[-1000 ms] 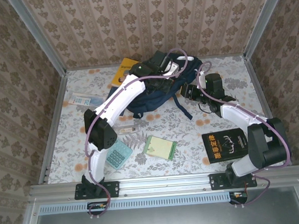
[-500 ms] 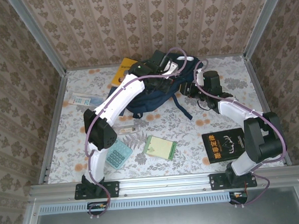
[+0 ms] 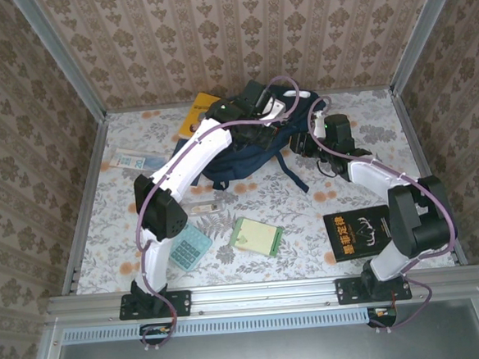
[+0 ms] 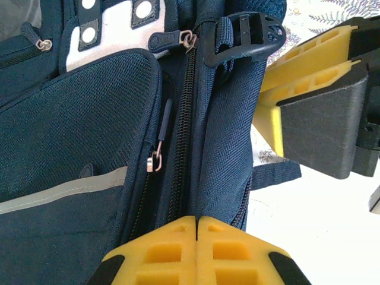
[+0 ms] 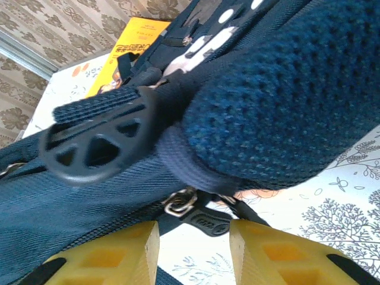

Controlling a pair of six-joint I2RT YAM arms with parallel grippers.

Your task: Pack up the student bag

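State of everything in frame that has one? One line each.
backpack: lying down, middle zipper shut
left gripper: shut, tips against the backpack fabric
right gripper: open, astride a zipper pull
black book: closed, flat
green notepad: closed, flat

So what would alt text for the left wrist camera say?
Close-up of a navy bag, its long zip running down to the yellow left pincer, which is shut at the bottom edge. The right pincer, yellow and black, sits beside the bag on the right, above the pale table.
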